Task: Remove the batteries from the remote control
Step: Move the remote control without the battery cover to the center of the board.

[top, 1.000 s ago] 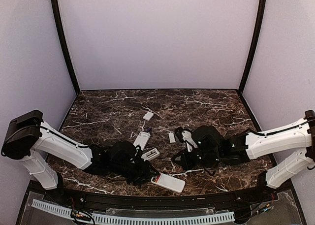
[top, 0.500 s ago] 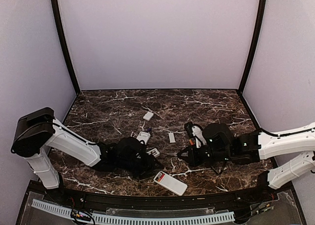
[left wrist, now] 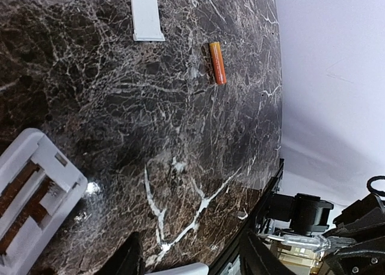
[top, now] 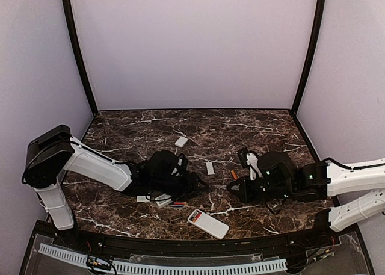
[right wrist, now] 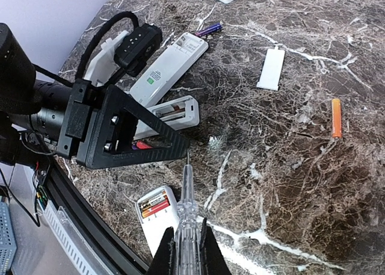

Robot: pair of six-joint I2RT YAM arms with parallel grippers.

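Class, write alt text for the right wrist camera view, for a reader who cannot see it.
The right gripper, shut on a thin clear-handled tool, points it toward the left gripper and an open remote with batteries inside. On the dark marble table lie two more white remotes, a white cover, an orange battery and a purple battery.

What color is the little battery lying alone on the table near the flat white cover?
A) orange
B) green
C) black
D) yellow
A: the battery lying loose on the marble table, a little way from the flat white cover, is plainly orange in the right wrist view.
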